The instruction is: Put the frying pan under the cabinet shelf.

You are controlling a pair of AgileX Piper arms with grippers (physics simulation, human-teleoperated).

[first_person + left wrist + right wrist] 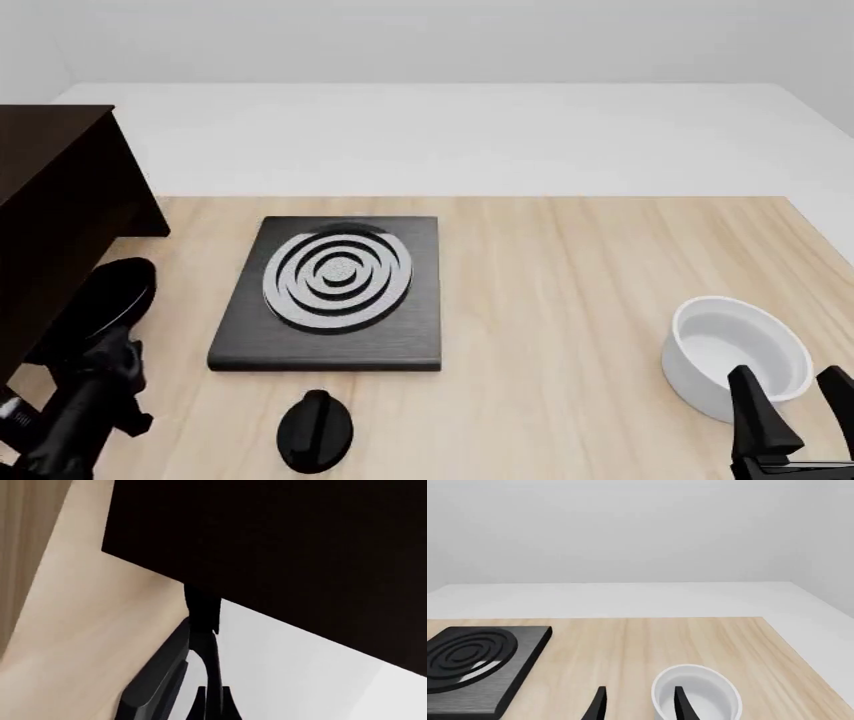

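Front view shows the frying pan (100, 300) beside the cabinet shelf (60, 215), its handle pinched by the left end effector (114, 362). Near the white bowl (737, 355), the right end effector (798, 405) has its fingers spread and holds nothing.

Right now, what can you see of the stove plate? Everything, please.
The stove plate is a flat, thick black slab, roughly square with rounded corners. Silver concentric rings with a brushed metal look cover most of its top. It lies flat on the light wooden table, left of centre in the front view. Nothing rests on it and nothing touches its sides. The right wrist view shows only part of it, cut off by the frame edge.
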